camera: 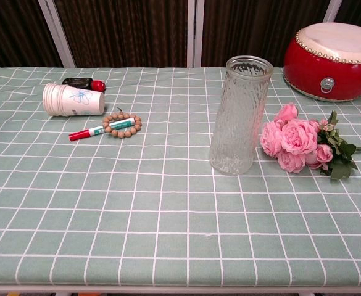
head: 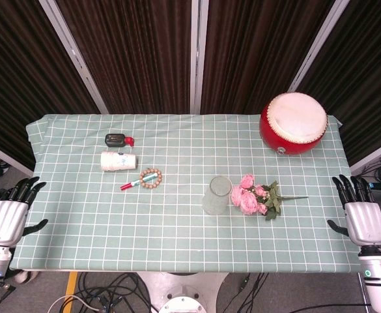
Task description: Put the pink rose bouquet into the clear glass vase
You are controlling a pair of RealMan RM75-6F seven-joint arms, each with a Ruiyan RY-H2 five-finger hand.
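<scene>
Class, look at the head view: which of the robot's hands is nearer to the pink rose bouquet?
Right. The right hand sits at the table edge just beyond the pink rose bouquet; the left hand is across the table, far past the vase.

On the table (head: 177, 241) in front of me the vase (camera: 239, 117) stands upright near the middle, and the rose bouquet (camera: 300, 143) lies flat just to its right, blooms toward the vase and stems pointing away. Well behind those, at the far right corner, sits the drum (head: 293, 122). Off to the left a stack of paper cups (camera: 73, 99) lies on its side with a small device (head: 115, 139) behind it, and a marker (camera: 100, 129) and a bead bracelet (camera: 122, 124) touch nearer me; my left hand (head: 9, 218) and right hand (head: 361, 215) hang off the table's left and right edges.
</scene>
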